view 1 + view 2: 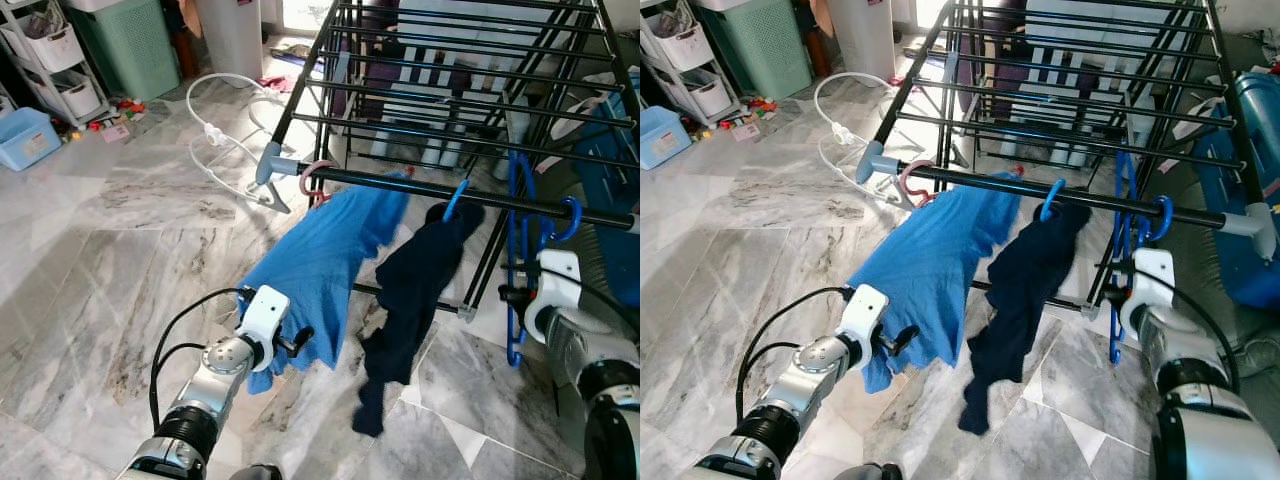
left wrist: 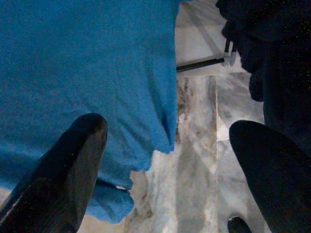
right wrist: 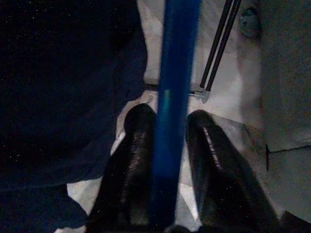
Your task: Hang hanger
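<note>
A blue plastic hanger (image 1: 516, 250) with nothing on it hangs by its hook (image 1: 570, 216) from the front bar (image 1: 400, 186) of a black drying rack, at the right. My right gripper (image 1: 508, 295) is shut on the hanger's blue bar (image 3: 172, 121), one finger (image 3: 133, 160) on each side. A blue shirt (image 1: 320, 260) hangs on a pink hanger (image 1: 318, 178), and a navy garment (image 1: 415, 290) on a blue hook (image 1: 456, 199). My left gripper (image 1: 300, 343) is open at the blue shirt's lower hem (image 2: 87, 63), not touching it.
The drying rack (image 1: 450, 70) takes up the upper right. White hoses (image 1: 215, 135) lie on the marble floor to its left. A light-blue bin (image 1: 25, 137), a green hamper (image 1: 125, 45) and white shelves (image 1: 55, 60) stand at the far left.
</note>
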Controlling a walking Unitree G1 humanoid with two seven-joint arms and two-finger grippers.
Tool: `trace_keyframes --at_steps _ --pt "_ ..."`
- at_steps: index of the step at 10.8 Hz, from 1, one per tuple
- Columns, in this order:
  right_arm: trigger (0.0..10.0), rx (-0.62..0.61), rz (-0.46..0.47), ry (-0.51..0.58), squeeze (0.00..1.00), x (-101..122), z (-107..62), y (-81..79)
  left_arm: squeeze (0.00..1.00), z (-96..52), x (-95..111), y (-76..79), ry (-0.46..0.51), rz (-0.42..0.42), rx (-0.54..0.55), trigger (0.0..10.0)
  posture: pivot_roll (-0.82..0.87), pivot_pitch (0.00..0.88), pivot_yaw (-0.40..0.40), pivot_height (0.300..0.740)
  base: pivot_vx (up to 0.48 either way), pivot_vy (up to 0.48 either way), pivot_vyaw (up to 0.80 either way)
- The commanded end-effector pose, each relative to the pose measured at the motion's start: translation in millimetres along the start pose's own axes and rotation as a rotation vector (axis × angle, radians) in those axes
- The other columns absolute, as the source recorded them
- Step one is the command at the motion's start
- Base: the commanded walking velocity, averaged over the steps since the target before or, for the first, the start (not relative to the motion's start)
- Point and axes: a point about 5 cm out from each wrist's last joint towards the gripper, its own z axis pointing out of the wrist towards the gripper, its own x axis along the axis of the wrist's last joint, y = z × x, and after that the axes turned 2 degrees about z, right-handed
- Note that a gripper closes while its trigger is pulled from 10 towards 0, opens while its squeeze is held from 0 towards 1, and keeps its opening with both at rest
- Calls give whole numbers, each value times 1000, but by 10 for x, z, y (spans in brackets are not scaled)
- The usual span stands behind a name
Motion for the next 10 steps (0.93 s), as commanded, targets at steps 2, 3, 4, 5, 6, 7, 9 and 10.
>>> trace_keyframes --at_steps 2,3,4,5,6,7,9,10 --pt "10000 -26 -37 92 1000 138 -41 81 0 -1 -22 20 -11 -2 1 10000 117 103 -12 740 0 0 0" --pt "10000 -23 -30 169 1000 217 -71 71 0 12 -13 35 -9 -4 -2 10000 110 96 -9 740 0 0 0" --pt "10000 -7 -25 195 1000 229 -85 48 0 18 -10 43 -9 -4 -4 10000 106 96 -5 740 0 0 0" --pt "10000 3 -13 228 1000 207 -119 0 0 29 -5 56 -11 -2 -10 10000 91 89 -1 740 0 0 0" --pt "10000 0 -10 246 1000 133 -171 -42 0 48 14 82 -9 1 -23 10000 76 85 5 740 0 0 0" --pt "10000 -4 9 256 1000 32 -227 -83 0 71 34 119 -7 5 -38 10000 62 82 13 740 0 0 0" --pt "10000 -31 -1 249 1000 -153 -336 -127 0 102 61 165 -8 9 -55 10000 36 72 23 740 0 0 0" --pt "10000 -64 -3 254 1000 -216 -413 -137 0 120 74 192 -8 13 -64 10000 26 69 26 740 0 0 0"
